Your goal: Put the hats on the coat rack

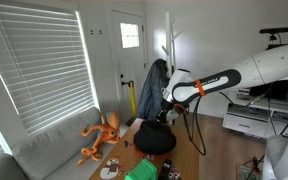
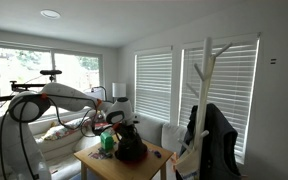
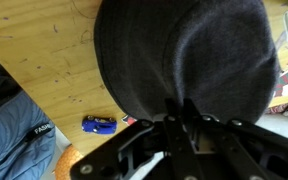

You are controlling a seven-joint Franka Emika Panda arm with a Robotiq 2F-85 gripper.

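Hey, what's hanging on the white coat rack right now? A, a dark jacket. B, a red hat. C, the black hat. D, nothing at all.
A: in both exterior views a dark jacket hangs from the coat rack, while the black hat is down at the wooden table, not on a peg.

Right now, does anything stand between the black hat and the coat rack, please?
Nothing visible stands between the black hat and the coat rack; a dark jacket hangs below its bare top.
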